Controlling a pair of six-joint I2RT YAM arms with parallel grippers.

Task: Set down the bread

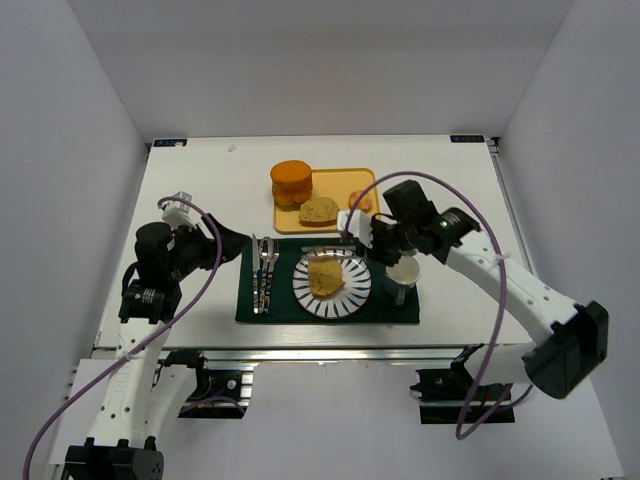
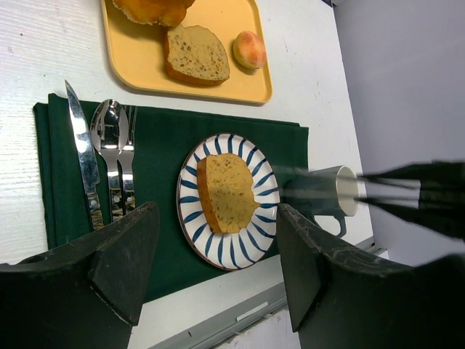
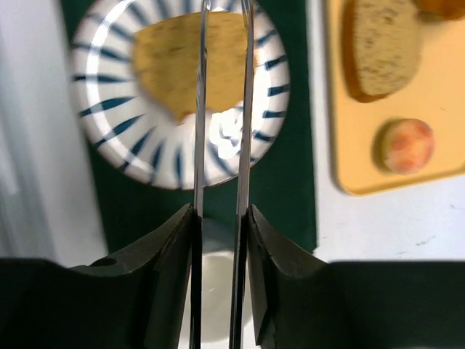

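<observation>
one bread slice [image 1: 323,277] lies flat on the striped plate [image 1: 357,290], just below the middle of the top view, tan and speckled, covering the plate's left part and centre. the second bread slice [image 1: 318,211] lies on the yellow tray [image 1: 345,180] straight above the plate in that frame, with a small orange-pink ball [image 1: 360,198] just to its right and an orange rounded stack [image 1: 291,182] at its upper left. the plate sits on a dark green cloth [image 1: 385,305]. a knife [image 2: 83,156], spoon [image 2: 109,138] and fork [image 2: 128,167] lie side by side on the cloth's left part, and a pale mug [image 1: 403,272] stands on the cloth just right of the plate. your right gripper [image 3: 224,116] hangs over the right side of the plate. in its wrist view, which is blurred, two thin metal blades reach out from the black fingers [image 3: 163,276] across the slice, standing a narrow gap apart with nothing pinched between them. your left gripper [image 2: 218,218] is at the left of the top view, near the cloth's left edge, its two fingers spread wide and empty, framing the plate in its own wrist view. everything rests on a white table [image 1: 200,190].
</observation>
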